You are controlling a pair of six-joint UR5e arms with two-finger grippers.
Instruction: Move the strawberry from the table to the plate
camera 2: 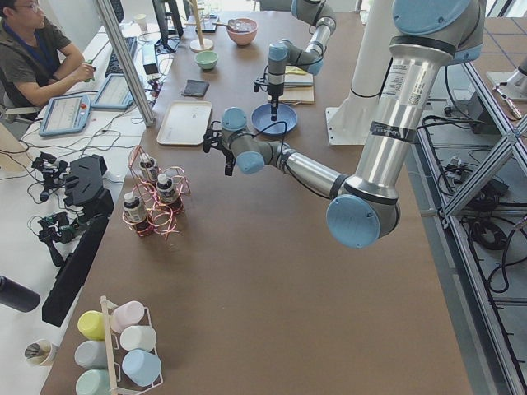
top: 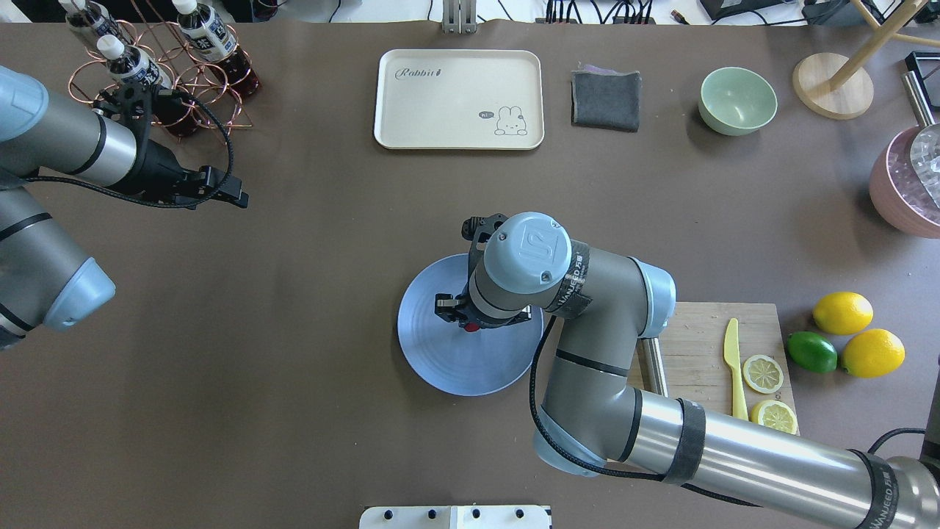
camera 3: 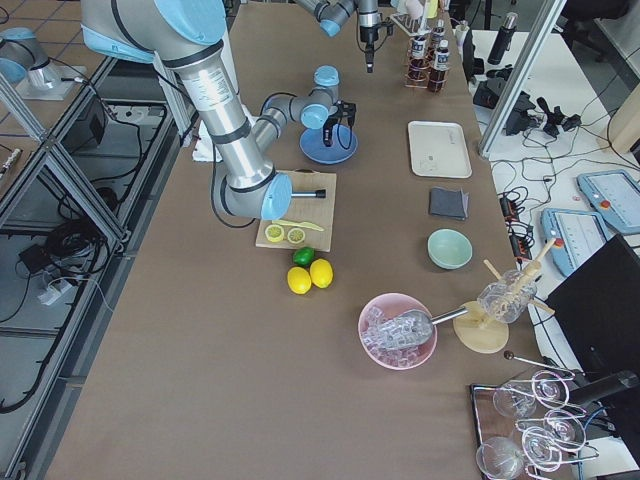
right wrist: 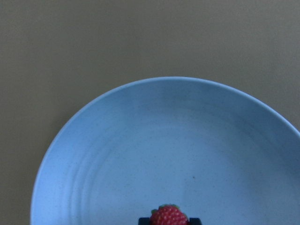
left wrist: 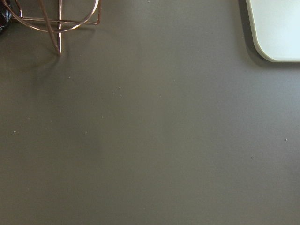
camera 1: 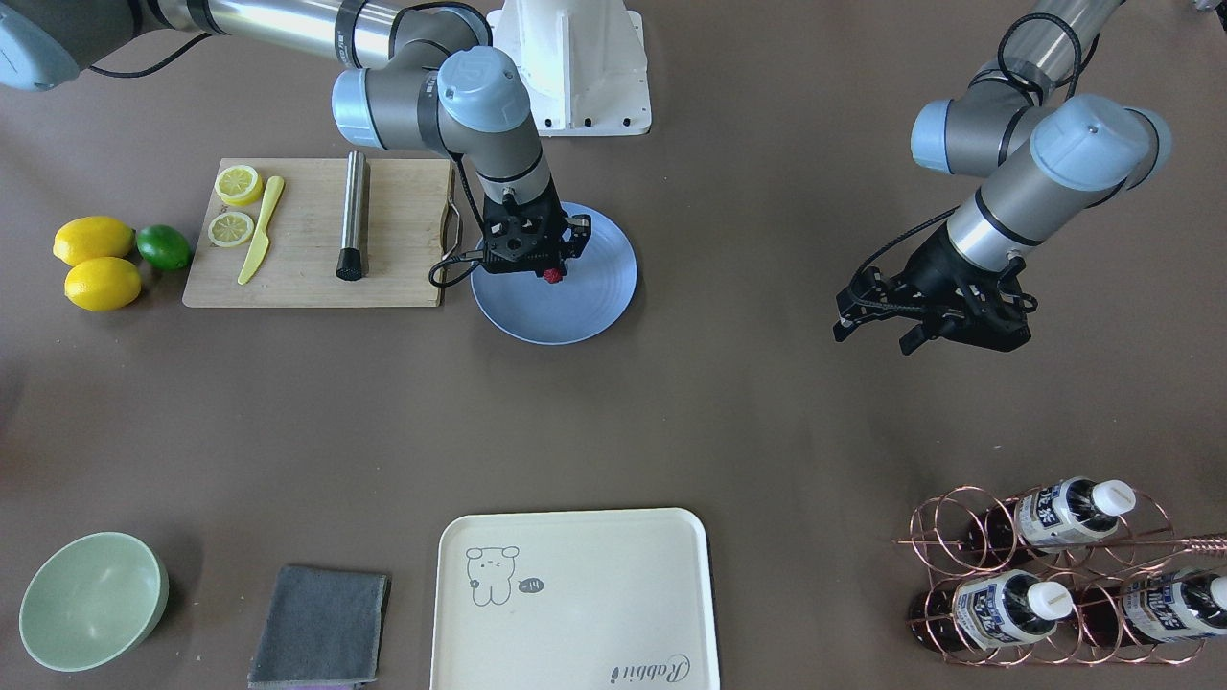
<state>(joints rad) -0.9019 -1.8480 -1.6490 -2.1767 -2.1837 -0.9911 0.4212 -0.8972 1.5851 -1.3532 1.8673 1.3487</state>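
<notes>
Strawberry (right wrist: 168,216) clamped betw. right gripper's (camera 1: 551,273) closed-in fingers, just over plate's (top: 440,360) middle, mid-table: placing step, so you'd next lower & let go; left gripper (camera 1: 874,335) idles, fingers apart.

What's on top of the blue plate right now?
Only the strawberry, pinched in the right tool over the plate. Whether it touches the surface cannot be told. From overhead, the right arm covers part of the plate.

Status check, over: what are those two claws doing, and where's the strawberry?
Right gripper shut on strawberry, over plate. Left gripper open, well aside. Nothing else on plate.
</notes>
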